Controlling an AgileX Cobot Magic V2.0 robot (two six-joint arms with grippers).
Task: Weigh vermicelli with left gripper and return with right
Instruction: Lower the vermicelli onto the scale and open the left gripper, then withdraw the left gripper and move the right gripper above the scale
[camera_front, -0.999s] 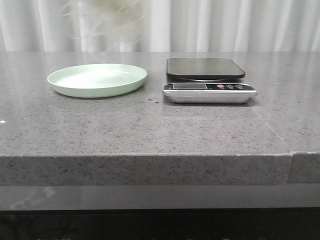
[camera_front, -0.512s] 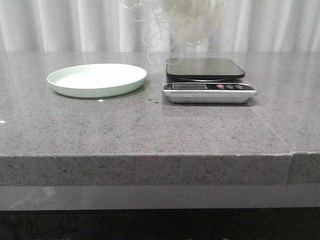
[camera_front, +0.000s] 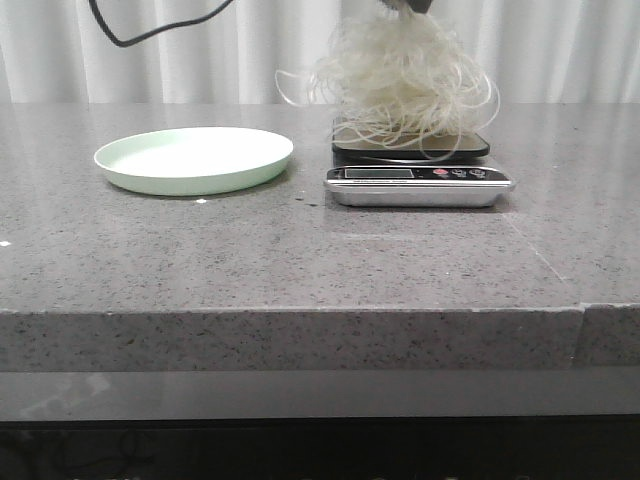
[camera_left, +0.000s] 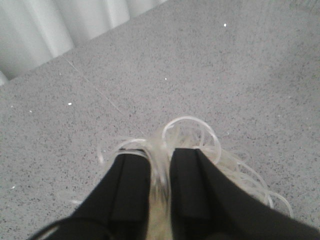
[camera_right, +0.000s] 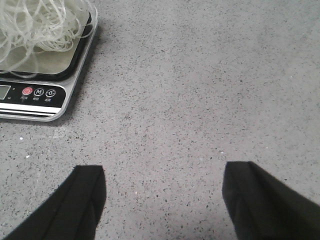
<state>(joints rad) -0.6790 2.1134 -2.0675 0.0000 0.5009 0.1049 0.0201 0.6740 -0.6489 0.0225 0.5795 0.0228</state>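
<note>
The vermicelli (camera_front: 400, 80), a fluffy whitish heap of thin looping strands, hangs from above with its lower strands on the black platform of the kitchen scale (camera_front: 418, 172). My left gripper (camera_left: 160, 157) is shut on the vermicelli (camera_left: 200, 137); only its tip shows at the top edge of the front view (camera_front: 405, 5). My right gripper (camera_right: 162, 185) is open and empty, low over the bare counter to the right of the scale (camera_right: 50, 95), where the vermicelli (camera_right: 40, 22) also shows.
A pale green round plate (camera_front: 195, 158) sits empty on the grey speckled counter (camera_front: 300, 260), left of the scale. A black cable (camera_front: 150, 30) loops above it. White curtains hang behind. The counter's front edge runs across the front view.
The vermicelli has moved right from above the plate and come down onto the scale's platform, carried by my left gripper.
</note>
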